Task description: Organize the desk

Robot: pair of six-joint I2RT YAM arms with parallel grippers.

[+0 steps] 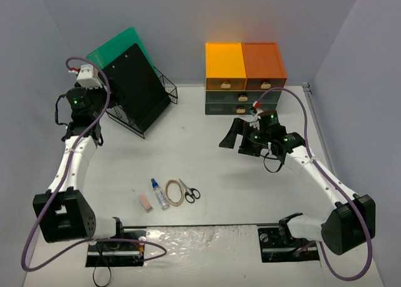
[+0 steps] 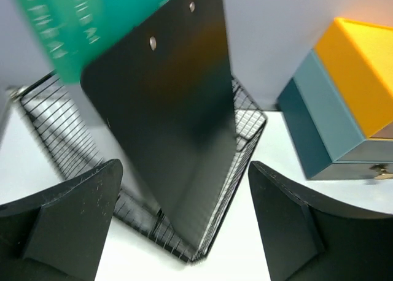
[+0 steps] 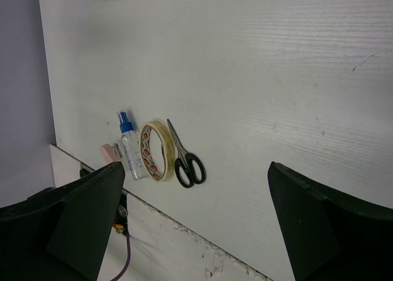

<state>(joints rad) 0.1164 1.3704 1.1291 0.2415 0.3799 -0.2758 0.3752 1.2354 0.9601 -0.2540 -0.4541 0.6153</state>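
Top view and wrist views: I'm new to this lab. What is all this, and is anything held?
Two robot arms are bolted at the near edge of the desk. The top picture looks down from behind them; the other two come from wrist cameras, the dark shapes being each arm's fingers. The left gripper, open, faces a black clipboard and green board in a wire basket. The right gripper, open, looks down on an eraser, spray bottle, tape roll and scissors. Nothing is held.
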